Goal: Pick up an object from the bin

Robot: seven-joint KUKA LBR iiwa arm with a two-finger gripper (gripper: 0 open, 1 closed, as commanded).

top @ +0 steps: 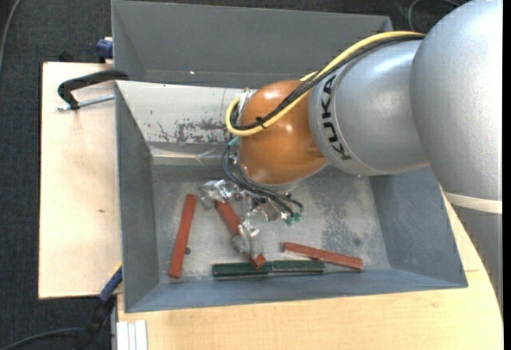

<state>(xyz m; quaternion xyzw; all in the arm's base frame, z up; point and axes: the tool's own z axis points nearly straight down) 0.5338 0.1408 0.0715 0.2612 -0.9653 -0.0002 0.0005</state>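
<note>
Grey bin (134, 204) walls slope down to where the fingers (247, 233) hang spread wide astride a short red stick (230, 219), likely so closing pinches it.

Inside bin (136, 204): gripper (233, 214) mid-floor, over middle stick (229, 219). Left stick (183, 236) lies to its left. Front stick (267, 268) runs along near wall, right stick (323, 256) just behind it, rightward.
</note>
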